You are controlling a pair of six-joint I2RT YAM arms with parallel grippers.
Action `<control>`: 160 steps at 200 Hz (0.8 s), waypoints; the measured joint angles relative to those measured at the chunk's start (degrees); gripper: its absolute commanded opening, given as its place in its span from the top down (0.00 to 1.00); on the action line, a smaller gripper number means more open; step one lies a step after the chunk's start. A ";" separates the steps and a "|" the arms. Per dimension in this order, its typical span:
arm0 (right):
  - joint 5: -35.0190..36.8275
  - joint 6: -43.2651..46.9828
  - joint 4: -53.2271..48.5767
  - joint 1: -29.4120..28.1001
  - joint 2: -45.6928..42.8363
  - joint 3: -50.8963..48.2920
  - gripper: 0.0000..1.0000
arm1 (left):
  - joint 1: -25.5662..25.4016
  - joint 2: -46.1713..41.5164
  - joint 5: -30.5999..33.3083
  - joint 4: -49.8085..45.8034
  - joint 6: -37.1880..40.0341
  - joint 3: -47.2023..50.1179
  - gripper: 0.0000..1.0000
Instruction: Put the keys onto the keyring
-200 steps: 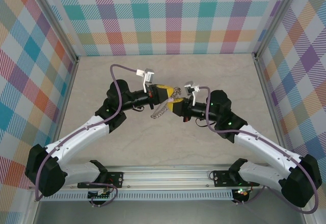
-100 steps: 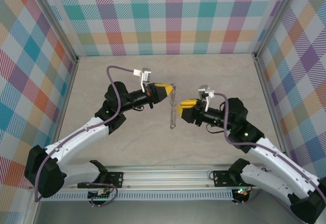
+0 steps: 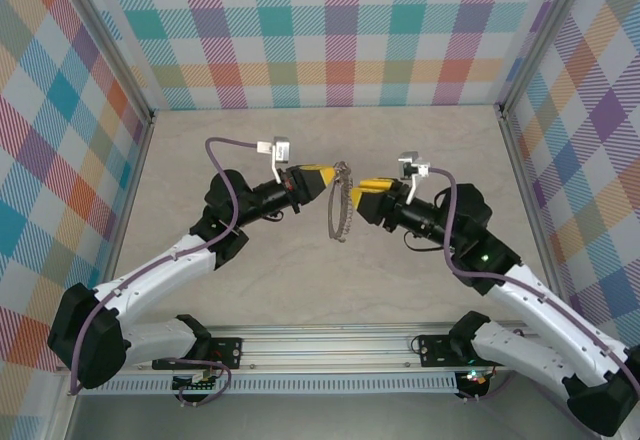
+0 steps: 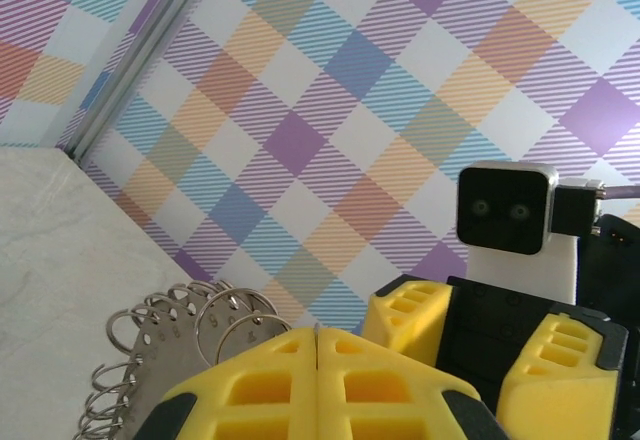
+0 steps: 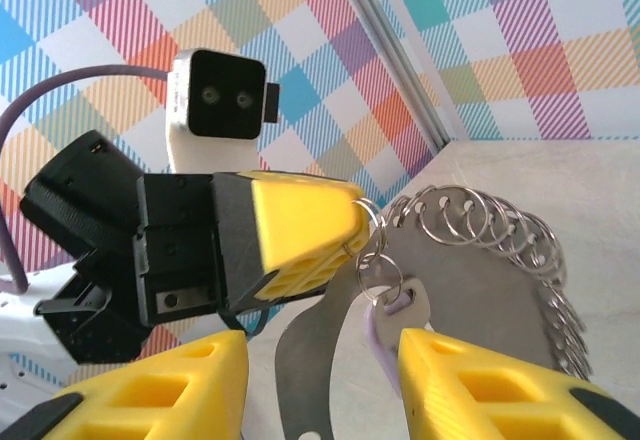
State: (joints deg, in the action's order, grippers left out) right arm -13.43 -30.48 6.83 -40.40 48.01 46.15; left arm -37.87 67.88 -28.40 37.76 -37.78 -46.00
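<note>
Top external view: L gripper (image 3: pixel 326 177) is clamped shut on the keyring (image 3: pixel 340 208) at its upper edge, holding it edge-on above the desk (image 3: pixel 300 270). R gripper (image 3: pixel 360 193) sits just right of the keyring. On the right wrist cam I see the R fingers spread apart, facing the keyring's flat side. The keys (image 5: pixel 384 332) hang at the keyring's rim by the lilac tag, prob. threaded on one small wire loop.

Left arm (image 3: pixel 170 260): white, elbow bent, reaching inward.
Right arm (image 3: pixel 530 300): white, mirrored pose.
Left yellow-fingered end effector (image 3: pixel 328 176): fingers (image 4: pixel 250 380) pressed together.
Right yellow-fingered end effector (image 3: pixel 360 194): fingers (image 5: pixel 150 390) spread apart, facing the left one.
</note>
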 measured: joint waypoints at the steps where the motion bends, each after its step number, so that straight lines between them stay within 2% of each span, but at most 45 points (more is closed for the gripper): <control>1: 0.02 -0.15 0.11 0.00 0.17 0.04 0.56 | 0.00 0.00 0.04 0.04 -0.02 0.02 1.00; 54: 0.46 -3.78 6.19 0.00 4.63 0.98 0.61 | 0.00 0.09 2.03 4.63 -3.61 1.66 1.00; 104: 0.35 -7.32 11.91 0.31 7.72 1.03 0.69 | 0.00 0.09 2.62 5.60 -4.85 1.73 1.00; 144: -0.07 -9.40 14.58 0.31 9.44 1.03 0.79 | 0.00 0.09 2.62 5.92 -4.90 1.73 1.00; 160: -0.46 -9.88 15.61 0.31 9.60 1.03 0.79 | 0.00 0.09 2.62 5.92 -4.90 1.73 1.00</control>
State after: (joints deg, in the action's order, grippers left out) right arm -13.89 -40.36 22.44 -40.10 57.60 47.18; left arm -37.87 67.96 -25.78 43.68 -42.68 -44.27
